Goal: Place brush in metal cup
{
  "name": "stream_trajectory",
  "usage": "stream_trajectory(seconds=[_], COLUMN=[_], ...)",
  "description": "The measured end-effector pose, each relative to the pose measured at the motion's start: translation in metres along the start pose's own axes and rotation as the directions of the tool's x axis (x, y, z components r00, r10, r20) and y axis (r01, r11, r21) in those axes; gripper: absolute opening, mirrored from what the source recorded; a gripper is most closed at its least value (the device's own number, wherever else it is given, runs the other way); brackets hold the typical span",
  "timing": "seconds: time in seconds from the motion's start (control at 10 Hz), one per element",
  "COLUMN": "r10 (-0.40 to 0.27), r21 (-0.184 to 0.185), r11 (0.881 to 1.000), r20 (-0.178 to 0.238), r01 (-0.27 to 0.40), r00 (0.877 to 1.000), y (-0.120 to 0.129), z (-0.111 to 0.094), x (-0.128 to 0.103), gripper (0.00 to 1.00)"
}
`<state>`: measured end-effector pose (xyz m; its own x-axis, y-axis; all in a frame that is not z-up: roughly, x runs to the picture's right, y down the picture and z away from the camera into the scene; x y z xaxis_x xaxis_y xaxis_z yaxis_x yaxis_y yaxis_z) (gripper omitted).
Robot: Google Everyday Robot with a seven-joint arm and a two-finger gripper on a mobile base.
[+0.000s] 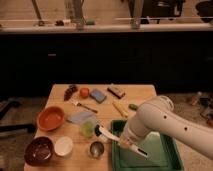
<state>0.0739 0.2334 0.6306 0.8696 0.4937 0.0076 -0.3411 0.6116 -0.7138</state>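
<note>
Gripper (124, 141) buried behind the arm's white bulk, fingers hidden. Brush (106, 134) showing only head and part of handle, rest covered. Green tray (165, 156) partly masked by the arm, cut by the bottom edge. Metal cup (96, 149) interior unreadable.

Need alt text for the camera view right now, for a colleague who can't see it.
The robot's white arm reaches over the green tray, its gripper carrying the slim white long-handled brush, whose head points toward the small translucent green cup on the wooden table.
</note>
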Motion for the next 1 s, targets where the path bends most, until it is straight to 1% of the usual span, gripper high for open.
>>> stream_trajectory(seconds=[0.6,0.8,1.0], r10=[-0.001,-0.015,-0.056], r21=[-0.001,-0.003,-0.001], r11=[1.000,1.000,0.998], r20=[0.000,-0.003,-0.003], r01=[0.001,0.015,0.056], r00=[1.000,1.000,0.998], y=[0.000,0.004,0.020], z=[0.001,0.003,0.007], x=[0.000,-0.002,-0.018], gripper=[0.00,0.00,0.00])
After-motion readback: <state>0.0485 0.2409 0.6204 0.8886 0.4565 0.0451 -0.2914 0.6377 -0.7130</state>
